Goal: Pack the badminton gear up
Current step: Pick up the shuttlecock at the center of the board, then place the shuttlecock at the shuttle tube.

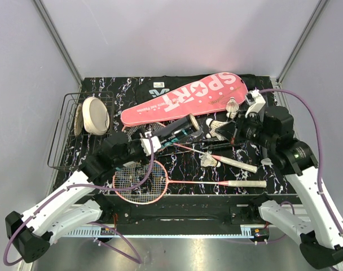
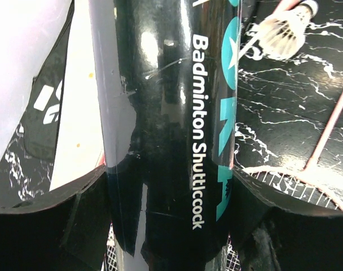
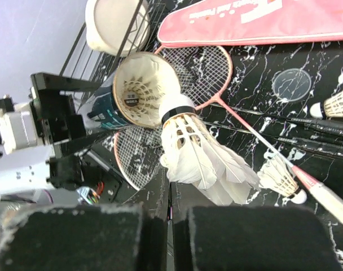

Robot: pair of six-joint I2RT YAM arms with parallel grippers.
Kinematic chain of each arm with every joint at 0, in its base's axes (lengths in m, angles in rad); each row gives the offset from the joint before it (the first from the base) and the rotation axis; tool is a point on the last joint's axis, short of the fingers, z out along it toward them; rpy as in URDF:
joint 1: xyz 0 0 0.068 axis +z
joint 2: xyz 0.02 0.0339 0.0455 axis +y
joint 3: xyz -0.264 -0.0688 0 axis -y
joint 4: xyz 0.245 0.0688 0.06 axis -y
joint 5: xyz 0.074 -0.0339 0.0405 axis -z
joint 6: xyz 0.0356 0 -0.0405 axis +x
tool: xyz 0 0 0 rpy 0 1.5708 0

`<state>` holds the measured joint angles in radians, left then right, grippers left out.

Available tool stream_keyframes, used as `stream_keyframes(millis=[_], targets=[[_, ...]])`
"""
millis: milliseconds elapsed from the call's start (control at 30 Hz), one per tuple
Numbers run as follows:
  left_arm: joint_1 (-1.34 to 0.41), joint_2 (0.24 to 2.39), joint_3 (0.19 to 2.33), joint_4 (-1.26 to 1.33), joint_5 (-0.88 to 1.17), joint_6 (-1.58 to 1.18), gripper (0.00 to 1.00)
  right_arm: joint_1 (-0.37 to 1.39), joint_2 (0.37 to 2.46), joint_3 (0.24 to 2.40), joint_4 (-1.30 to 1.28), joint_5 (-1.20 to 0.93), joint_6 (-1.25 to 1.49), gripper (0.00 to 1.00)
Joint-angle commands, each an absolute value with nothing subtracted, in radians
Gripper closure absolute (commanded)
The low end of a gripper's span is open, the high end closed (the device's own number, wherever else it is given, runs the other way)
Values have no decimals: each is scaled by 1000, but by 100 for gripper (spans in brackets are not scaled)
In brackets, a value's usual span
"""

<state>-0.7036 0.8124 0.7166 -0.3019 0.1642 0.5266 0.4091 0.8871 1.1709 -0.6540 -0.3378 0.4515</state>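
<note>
While the right tool (image 3: 170, 213) is clenched on the feather skirt of a white shuttlecock (image 3: 194, 149), the cork tip points away from it towards the open mouth of a dark tube (image 3: 135, 90). The cork is still a little short of the rim. The left tool (image 2: 168, 186) grasps that tube around its body, one finger on each side. Under the tube, two pink rackets (image 1: 139, 182) lie on the black marbled worktop (image 1: 104, 90). Loose shuttlecocks (image 3: 281, 179) lie beneath the right tool, beside a racket handle. Beyond both tools lies a pink case (image 1: 183, 99), resting on a black bag (image 1: 154, 86). Left of the left tool stands a wire basket (image 1: 60, 141) holding a cream disc (image 1: 96, 116).
</note>
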Motion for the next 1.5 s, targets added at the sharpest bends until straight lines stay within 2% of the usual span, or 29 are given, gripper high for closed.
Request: stream_keyframes(millis=[0, 467, 567, 600, 733, 967, 1067, 1233, 1300, 1367, 1400, 1467], targets=[[-709, 773, 698, -216, 324, 609, 100, 407, 902, 1255, -827, -466, 246, 100], [-715, 796, 718, -267, 485, 617, 100, 408, 996, 1256, -773, -825, 236, 99], [-719, 802, 719, -279, 485, 618, 100, 408, 1012, 1255, -707, -893, 313, 70], [-721, 804, 719, -281, 483, 620, 100, 407, 1017, 1250, -675, -902, 331, 56], [-723, 801, 726, -276, 477, 614, 100, 408, 1019, 1218, -585, -908, 416, 38], [-726, 784, 716, -216, 453, 583, 100, 483, 1041, 1108, -384, -810, 616, 33], [-724, 773, 706, -198, 445, 578, 100, 546, 1057, 1036, -200, -775, 736, 32], [-726, 776, 706, -199, 426, 574, 100, 637, 1109, 1017, -100, -698, 831, 26], [-726, 775, 706, -206, 414, 577, 100, 637, 1106, 1008, -81, -690, 851, 20], [-724, 772, 703, -207, 378, 575, 100, 638, 1079, 1047, -203, -600, 774, 14], [-724, 772, 704, -203, 361, 566, 100, 635, 1063, 1055, -231, -565, 755, 5], [-726, 779, 699, -172, 263, 537, 100, 620, 1031, 1090, -318, -479, 709, 0]])
